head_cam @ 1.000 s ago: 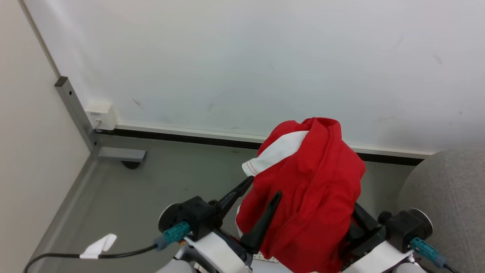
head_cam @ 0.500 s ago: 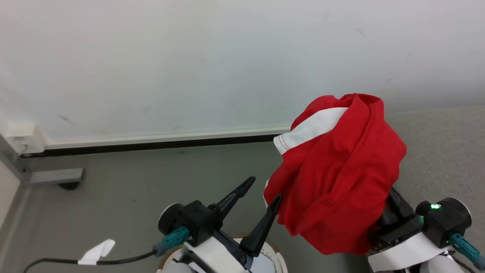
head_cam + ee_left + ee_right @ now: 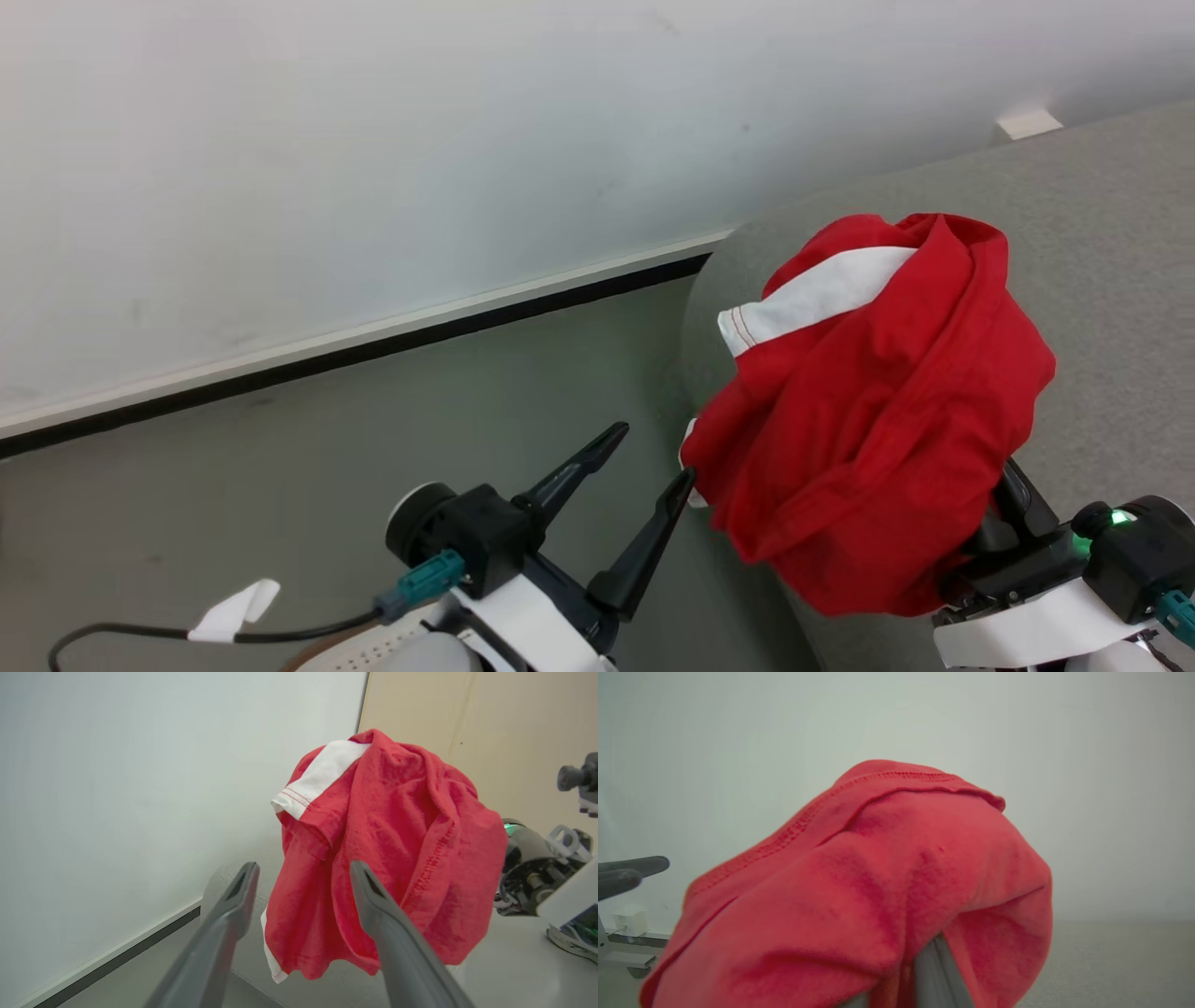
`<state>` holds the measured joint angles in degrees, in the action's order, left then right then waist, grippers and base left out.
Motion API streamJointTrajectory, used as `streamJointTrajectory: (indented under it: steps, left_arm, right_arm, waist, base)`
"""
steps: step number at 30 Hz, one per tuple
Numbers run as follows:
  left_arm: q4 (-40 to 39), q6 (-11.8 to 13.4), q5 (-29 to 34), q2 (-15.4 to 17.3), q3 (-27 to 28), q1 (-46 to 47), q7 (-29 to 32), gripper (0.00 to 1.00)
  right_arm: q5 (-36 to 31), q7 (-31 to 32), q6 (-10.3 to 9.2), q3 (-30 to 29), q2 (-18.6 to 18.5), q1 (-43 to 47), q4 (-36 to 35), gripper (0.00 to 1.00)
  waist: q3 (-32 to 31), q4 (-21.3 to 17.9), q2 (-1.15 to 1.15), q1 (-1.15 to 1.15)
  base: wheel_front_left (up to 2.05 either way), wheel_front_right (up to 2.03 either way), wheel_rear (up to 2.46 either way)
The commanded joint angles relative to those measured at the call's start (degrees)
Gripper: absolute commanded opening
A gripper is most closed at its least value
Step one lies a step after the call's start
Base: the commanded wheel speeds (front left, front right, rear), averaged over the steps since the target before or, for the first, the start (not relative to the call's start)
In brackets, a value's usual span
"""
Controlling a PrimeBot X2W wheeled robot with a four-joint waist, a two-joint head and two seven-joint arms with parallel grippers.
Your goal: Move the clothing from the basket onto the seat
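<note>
The head view has swung round toward the seat (image 3: 1102,233). A second ago only a grey sliver of it showed at the right edge, and now it takes up much of the right side, so that shift belongs to the camera and not to the room. What has really changed is the clothing (image 3: 878,411) in relation to the arms. It used to lie behind the inner finger of the left gripper (image 3: 653,454), and now it meets that fingertip only at its edge in the view, carried off to the right on the right gripper (image 3: 1013,523). In the head view the red bundle now lies in front of the seat's rounded end instead of the floor (image 3: 373,420). I judge the carry to be nearly over, with only the lowering and letting go still to do. The left gripper is spread wide with nothing in it. The right one is buried in the cloth. Its wrist view shows a strip of grey finger (image 3: 936,975) poking out beneath the folds, but I cannot tell whether the jaws pinch the fabric or the bundle is only draped over them. How high the bundle hangs above the cushion cannot be read either. The basket (image 3: 350,646) is cut off at the bottom edge behind the left arm, showing only a bit of holed white wall, so its inside is hidden.
</note>
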<state>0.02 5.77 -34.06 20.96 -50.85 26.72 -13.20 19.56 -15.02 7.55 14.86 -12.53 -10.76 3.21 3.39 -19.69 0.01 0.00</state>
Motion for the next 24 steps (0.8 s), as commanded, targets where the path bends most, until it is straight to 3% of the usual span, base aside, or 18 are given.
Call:
streamJointTrajectory:
  steps: [1,9,16,24]
  left_arm:
    - [0.4,-0.2,0.3,0.3,0.0,0.1,-0.6,1.00]
    - [1.4,-0.6,1.4,-0.3,-0.5,0.6,-1.1,1.00]
    - [1.6,-1.5,2.5,-0.7,-1.5,2.2,-0.6,1.00]
    - [-0.3,-2.1,3.6,1.1,-1.3,6.1,2.3,1.00]
  right_arm:
    - [-0.3,-0.2,-0.12,-0.2,0.4,0.3,-0.8,0.00]
    - [0.5,-0.2,-0.12,-1.0,-0.6,0.6,-1.1,0.00]
    - [0.7,-0.2,-0.12,-3.4,-2.6,-1.8,-0.6,0.00]
    - [-0.4,4.0,-0.12,-10.9,-4.6,-10.1,-1.1,0.00]
  waist:
    - [0.8,-3.3,-0.01,0.00]
    - [1.3,-4.4,-0.01,0.00]
    - [3.2,-2.4,-0.01,0.00]
    - [11.7,0.7,-0.01,0.00]
  base:
    - [0.00,0.00,0.00]
    - [0.00,0.00,0.00]
    - [0.00,0.00,0.00]
    - [0.00,0.00,0.00]
